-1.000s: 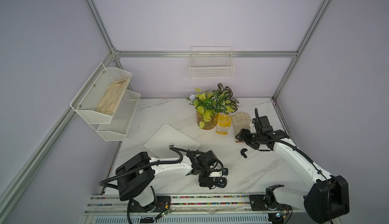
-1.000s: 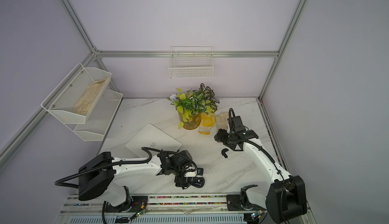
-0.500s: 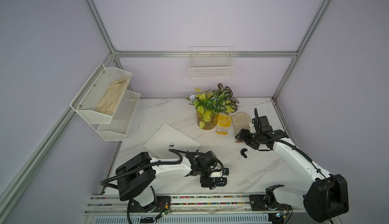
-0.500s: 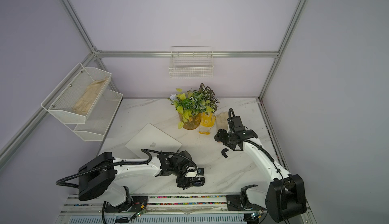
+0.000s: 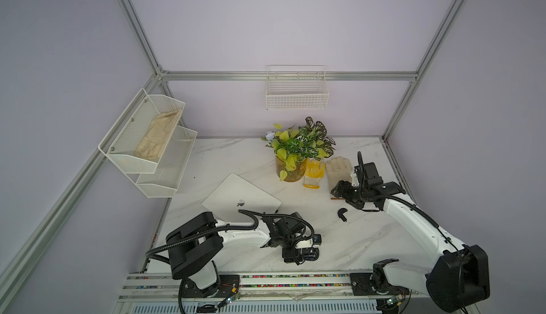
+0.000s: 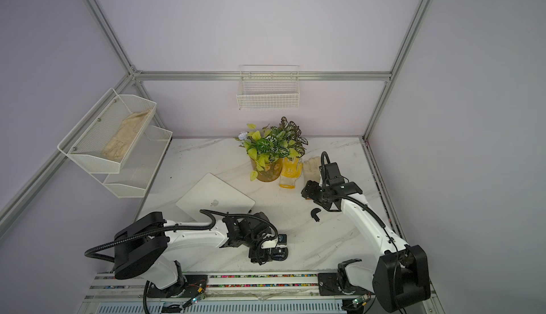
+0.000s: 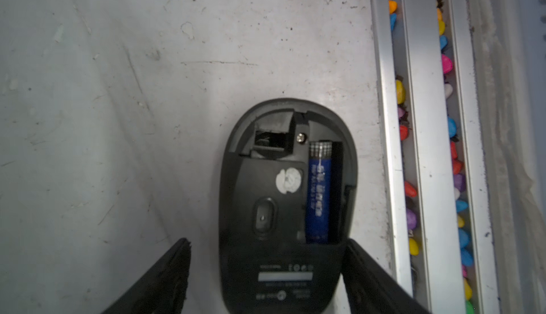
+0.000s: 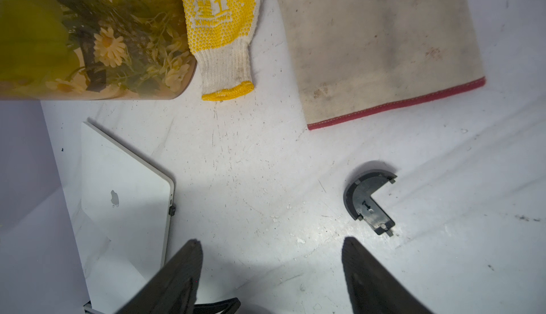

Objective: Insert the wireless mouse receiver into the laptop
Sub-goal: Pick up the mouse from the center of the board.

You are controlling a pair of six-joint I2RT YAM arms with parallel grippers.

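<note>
Looking for the wireless mouse receiver [image 8: 171, 210], is that it on the laptop [image 8: 127, 191]?
— I'd say so: a tiny dark stub juts from the side edge near a rounded corner, just beside a small port opening. It reads as plugged in, though how deep it sits is too small to tell.
— Why is the mouse [image 7: 283, 197] on its back?
— Belly-up puts the compartment within reach. Its cover [image 8: 369, 201], a curved black plastic piece with little tabs, lies well apart on the worktop [image 8: 266, 165], so the blue battery [image 7: 318, 194] and the recess beside it are exposed. That recess is too dark to say what is in it.
— And the left hand [image 7: 267, 241]?
— Released, straddling the end of the mouse nearest it: one finger touches its flank, the other stands clear with bare worktop between. My guess is it means to steady or shift the mouse.
— The right hand [image 8: 271, 240]?
— Also released, nothing between its fingers, hovering over bare worktop between laptop and cover.
— Surfaces?
— Matte black shell on the mouse, a smooth white-silver lid lying shut and flat with a dark apple logo, marbled worktop scuffed and speckled. That smooth lid would slide if nudged, I reckon
</note>
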